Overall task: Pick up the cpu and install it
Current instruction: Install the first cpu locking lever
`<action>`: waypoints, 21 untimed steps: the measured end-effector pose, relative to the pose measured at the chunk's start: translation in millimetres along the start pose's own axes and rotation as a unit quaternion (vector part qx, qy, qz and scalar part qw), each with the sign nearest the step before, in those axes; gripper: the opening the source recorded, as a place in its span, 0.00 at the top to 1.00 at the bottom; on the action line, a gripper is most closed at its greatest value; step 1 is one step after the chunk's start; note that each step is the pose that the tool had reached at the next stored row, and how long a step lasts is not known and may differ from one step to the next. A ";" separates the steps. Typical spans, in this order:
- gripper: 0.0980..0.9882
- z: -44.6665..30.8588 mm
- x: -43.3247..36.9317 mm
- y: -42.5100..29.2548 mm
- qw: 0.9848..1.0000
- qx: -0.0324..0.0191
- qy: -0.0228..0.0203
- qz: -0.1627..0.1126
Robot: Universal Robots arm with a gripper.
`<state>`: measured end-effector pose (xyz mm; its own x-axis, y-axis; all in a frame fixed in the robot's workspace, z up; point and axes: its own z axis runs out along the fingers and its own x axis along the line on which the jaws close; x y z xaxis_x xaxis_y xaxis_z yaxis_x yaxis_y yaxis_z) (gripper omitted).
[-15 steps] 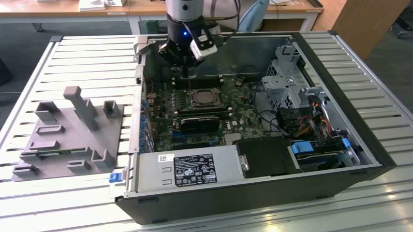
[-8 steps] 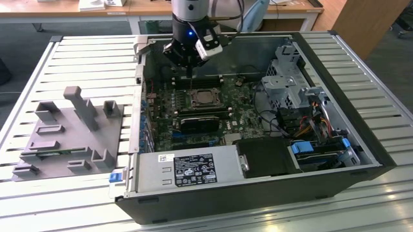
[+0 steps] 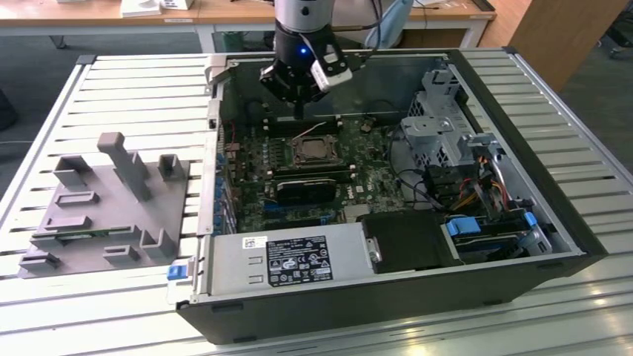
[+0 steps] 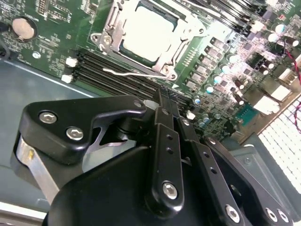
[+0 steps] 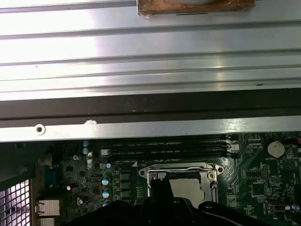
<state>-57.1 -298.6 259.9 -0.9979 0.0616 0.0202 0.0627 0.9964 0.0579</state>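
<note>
End effector: black linkage body fills the near part of the second wrist view, its two slim fingers pressed flat together into one narrow blade, clenched on nothing.
Arm pose: in the exterior view the end effector hangs straight down from a vertical wrist, tip poised above the far edge of the motherboard, just beyond the socket and not touching it.
Cpu: pale silvery square lying flat inside the socket frame, apart from the fingers; in the first wrist view the cpu shows just past the dark tip, and in the exterior view the cpu sits below the tip.
Socket frame: metal bracket around the chip, with a thin wire lever slanting up along its far side.
Memory slots: long dark rows between the socket and the case wall.
Motherboard: green board lying flat in the open computer case.
Worktop: slatted metal surface carrying the case.
Grey fixture: moulded holder on the worktop, well apart on the exterior view's left.
</note>
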 end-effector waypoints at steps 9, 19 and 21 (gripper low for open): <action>0.99 1.4 -3.1 0.1 1.000 -0.018 0.001 0.000; 0.99 6.0 -3.7 -4.9 1.000 -0.029 0.002 0.000; 0.99 6.5 -3.8 -5.1 1.000 -0.029 0.002 0.000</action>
<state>-53.8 -303.5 253.0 -0.9979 0.0603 0.0237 0.0627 0.9913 0.1161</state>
